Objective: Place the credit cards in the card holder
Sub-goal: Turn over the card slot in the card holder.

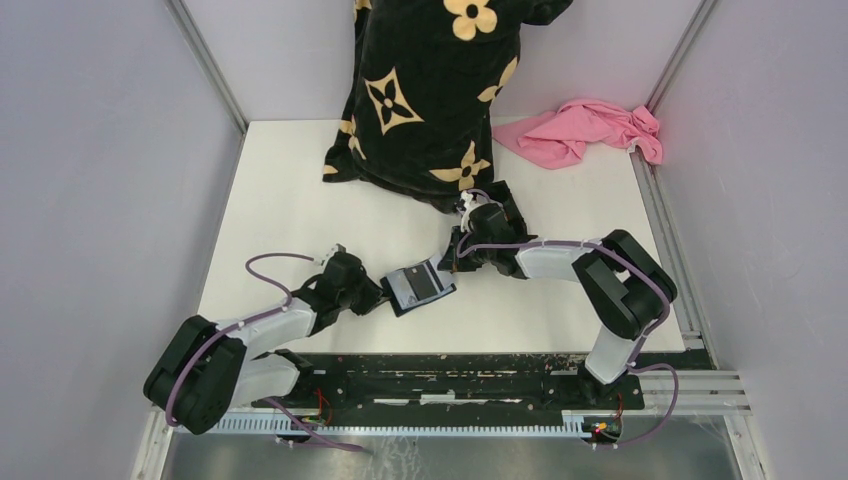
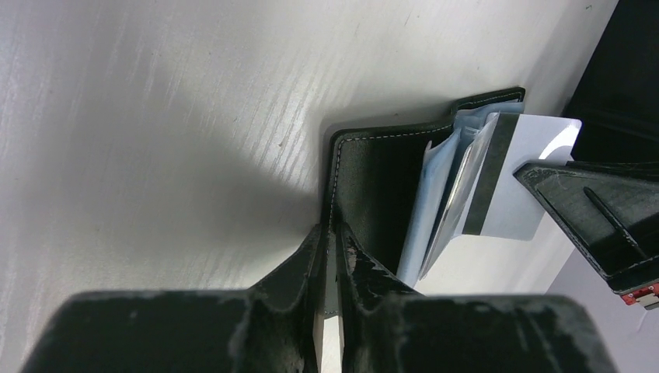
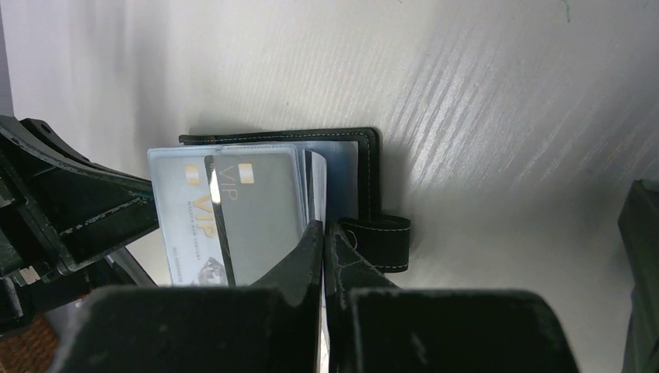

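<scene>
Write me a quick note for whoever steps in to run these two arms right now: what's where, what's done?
Left gripper: shut on the cover edge of the card holder, keeping it spread open.
Right gripper: shut, apparently on the whitish card, at the holder's clear sleeves.
Done: that card is partly in, with its striped end sticking out.
Left to do: push it fully in, then load the blue card, which I cannot make out in these views.
</scene>
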You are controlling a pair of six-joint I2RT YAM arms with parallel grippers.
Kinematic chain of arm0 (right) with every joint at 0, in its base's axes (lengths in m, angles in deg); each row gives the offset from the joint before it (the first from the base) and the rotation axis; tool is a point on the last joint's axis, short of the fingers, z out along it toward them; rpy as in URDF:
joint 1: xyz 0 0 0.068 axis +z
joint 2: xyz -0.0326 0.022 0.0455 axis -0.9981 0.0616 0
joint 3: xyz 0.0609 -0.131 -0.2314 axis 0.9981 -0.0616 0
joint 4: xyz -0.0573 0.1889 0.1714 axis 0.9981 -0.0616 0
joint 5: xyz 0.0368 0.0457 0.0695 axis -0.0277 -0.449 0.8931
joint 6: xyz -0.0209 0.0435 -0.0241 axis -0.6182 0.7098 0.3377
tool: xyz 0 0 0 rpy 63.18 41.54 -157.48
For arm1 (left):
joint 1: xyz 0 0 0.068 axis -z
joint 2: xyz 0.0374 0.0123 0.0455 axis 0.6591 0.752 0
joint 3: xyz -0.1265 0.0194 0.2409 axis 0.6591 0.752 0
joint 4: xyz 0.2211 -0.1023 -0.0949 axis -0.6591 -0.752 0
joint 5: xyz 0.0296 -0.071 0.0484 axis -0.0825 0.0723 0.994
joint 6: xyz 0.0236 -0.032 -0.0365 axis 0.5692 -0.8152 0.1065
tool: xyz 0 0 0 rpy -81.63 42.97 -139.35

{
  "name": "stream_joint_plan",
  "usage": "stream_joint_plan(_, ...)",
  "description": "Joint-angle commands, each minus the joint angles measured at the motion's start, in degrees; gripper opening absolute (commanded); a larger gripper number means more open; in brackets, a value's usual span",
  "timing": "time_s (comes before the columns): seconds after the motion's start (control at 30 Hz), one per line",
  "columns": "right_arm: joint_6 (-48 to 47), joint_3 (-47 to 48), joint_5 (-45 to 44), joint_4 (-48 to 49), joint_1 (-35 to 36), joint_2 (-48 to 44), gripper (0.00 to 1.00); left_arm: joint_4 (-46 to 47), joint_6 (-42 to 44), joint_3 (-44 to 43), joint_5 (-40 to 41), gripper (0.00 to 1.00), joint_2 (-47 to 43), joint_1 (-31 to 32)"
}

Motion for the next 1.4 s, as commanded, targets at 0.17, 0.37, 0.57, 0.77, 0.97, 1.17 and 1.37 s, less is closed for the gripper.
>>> stream_joint_plan(0.17, 1.14, -1.67, 4.2, -0.36, 0.22, 3.93, 0.01, -1.89, 1.56, -0.96, 1.45, 0.15, 1.83, 0.88)
stream_joint_plan(0.37, 2.61, -1.51, 5.57, 1.32, 0.24, 1.94, 0.01, -3.17, 1.68, -1.29, 1.96, 0.13, 2.07, 0.96)
stream_joint_plan(0.57, 0.82, 1.02, 3.95, -3.21, 0.21, -2.97, 0.01, -4.21, 1.8, -1.82, 2.5, 0.13, 2.34, 1.05)
stream_joint_plan(0.77, 0.06, 3.5, 3.11, -6.59, 0.69, -6.14, 0.01, -4.32, 1.4, -1.81, 2.67, 0.12, 2.63, 1.13)
stream_joint_plan(0.97, -0.26, 5.93, 3.33, -7.99, 1.63, -6.06, 0.01, -4.25, 1.26, -2.4, 2.68, 0.11, 3.32, 1.41)
stream_joint_plan(1.17, -0.34, 7.48, 4.04, -8.44, 2.71, -4.19, 0.01, -3.81, 1.32, -3.02, 2.43, 0.11, 4.22, 1.67)
stream_joint_plan(1.37, -0.69, 8.79, 4.01, -8.7, 4.19, -3.21, 0.01, -3.81, 1.55, -3.61, 2.41, 0.11, 4.99, 1.76)
